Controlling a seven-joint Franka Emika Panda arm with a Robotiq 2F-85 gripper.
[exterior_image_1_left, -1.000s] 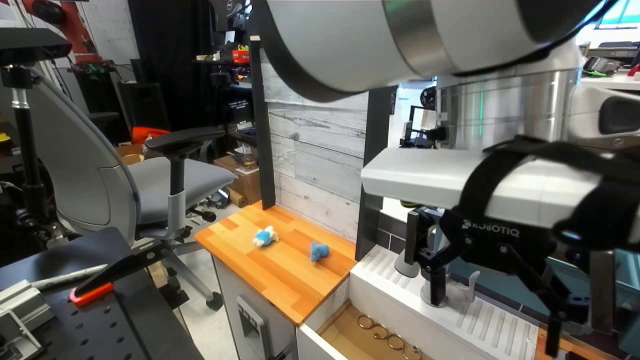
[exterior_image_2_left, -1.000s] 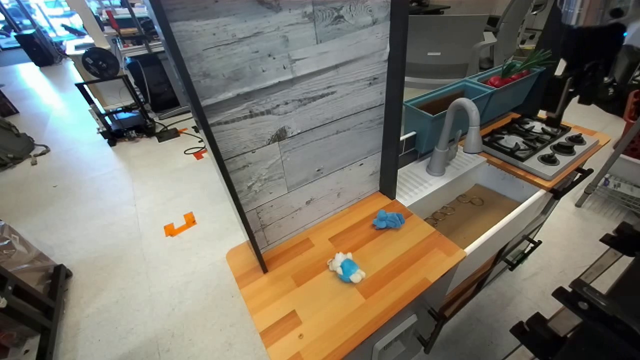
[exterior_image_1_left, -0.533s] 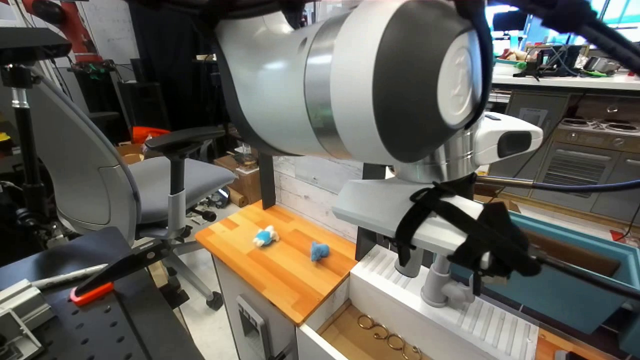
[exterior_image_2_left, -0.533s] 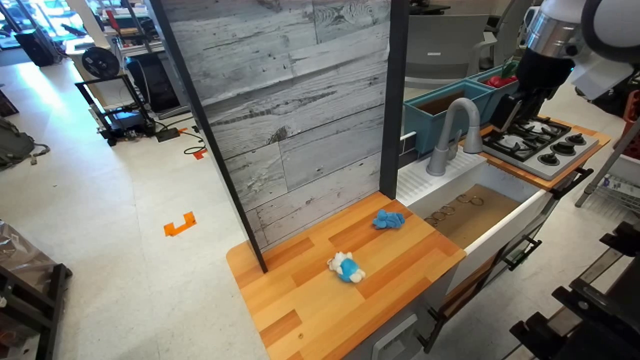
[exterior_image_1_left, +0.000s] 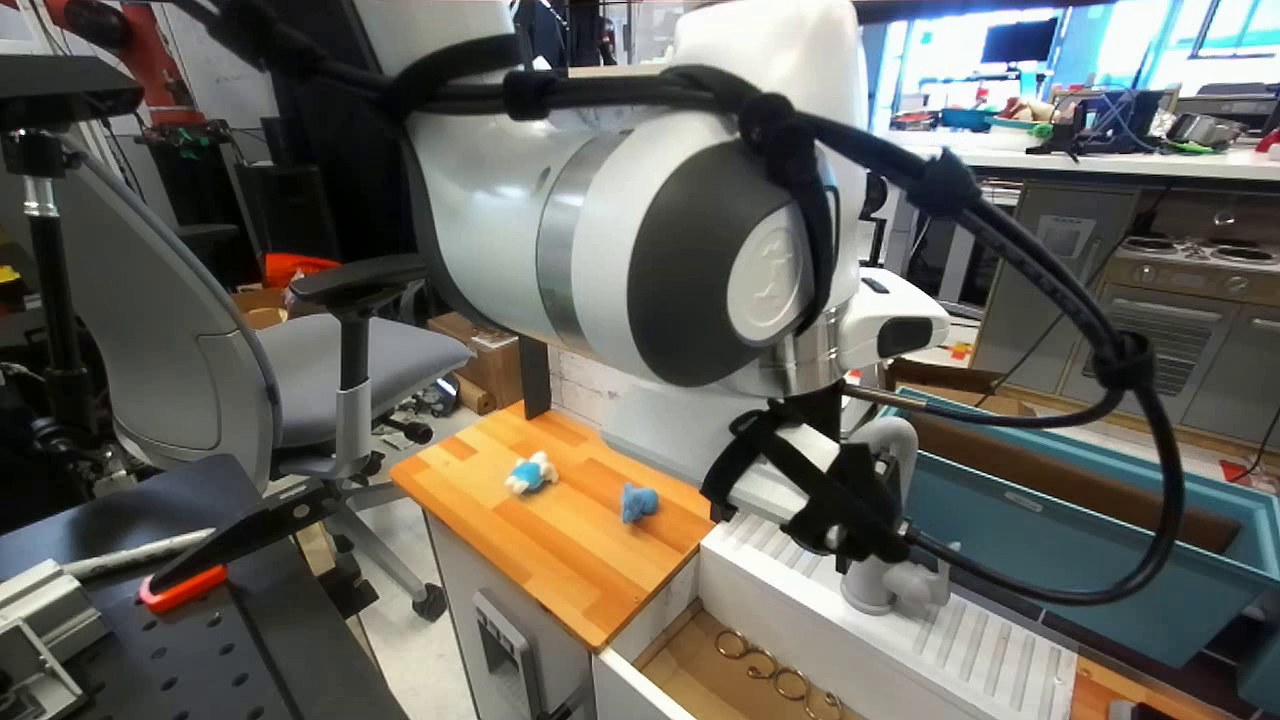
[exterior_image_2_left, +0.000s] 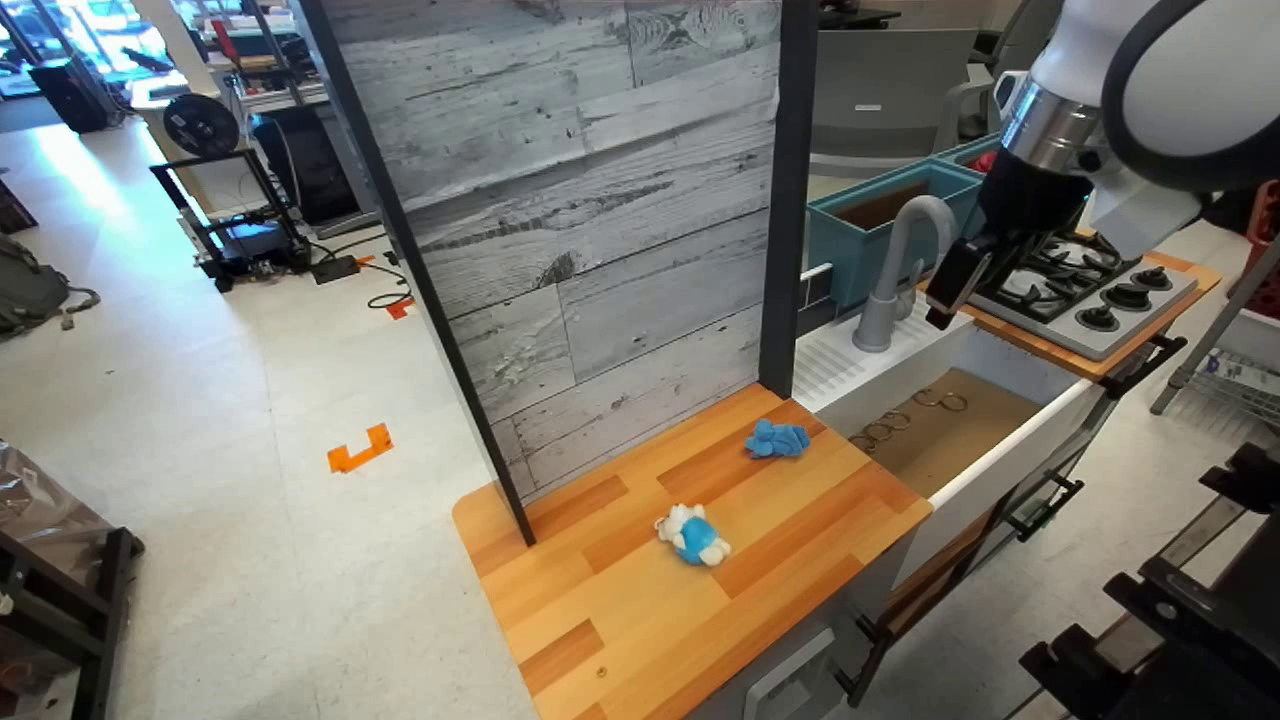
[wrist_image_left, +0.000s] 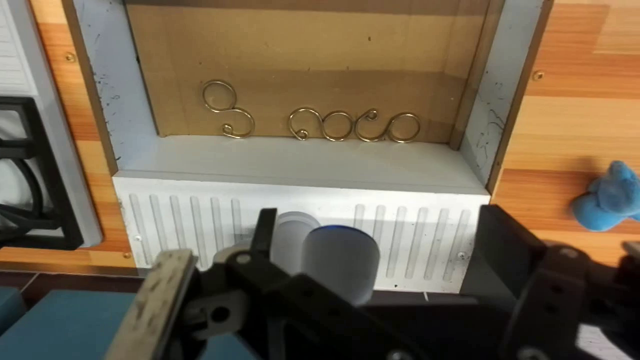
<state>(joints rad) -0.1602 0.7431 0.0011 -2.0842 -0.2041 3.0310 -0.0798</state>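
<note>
Up closest in an exterior view, the wooden counter (exterior_image_2_left: 620, 620) has a small white-and-blue plush toy (exterior_image_2_left: 692, 536) lying on it, somewhere around the middle. A bit farther and to the right there's an all-blue plush toy (exterior_image_2_left: 777, 439), over by the sink end. Behind the pair, a weathered plank panel (exterior_image_2_left: 590, 200) stands up from the counter's far edge.

To the right of the counter comes the white sink (exterior_image_2_left: 1020, 456), with curly gold-ish rings (wrist_image_left: 354, 124) lying on its brown bottom, near the far wall. At the sink's far side, the grey faucet (exterior_image_2_left: 881, 300) stands upright on the ridged white ledge (exterior_image_2_left: 826, 372), its neck arching over to the right.

Just to the right of it hangs the gripper (wrist_image_left: 377, 220), and yeah, it's wide: in the wrist view the fingers (wrist_image_left: 507, 245) stand well apart. Part of the faucet shows in the gap between them, closer to the finger on the left of that view. Hard to tell whether they actually touch.

Farther right there's a little stove (exterior_image_2_left: 1127, 296), partly hidden by the gripper. Past the faucet on the far side is a teal planter (exterior_image_2_left: 845, 265), and a grey chair (exterior_image_2_left: 890, 90) sits way at the back.
</note>
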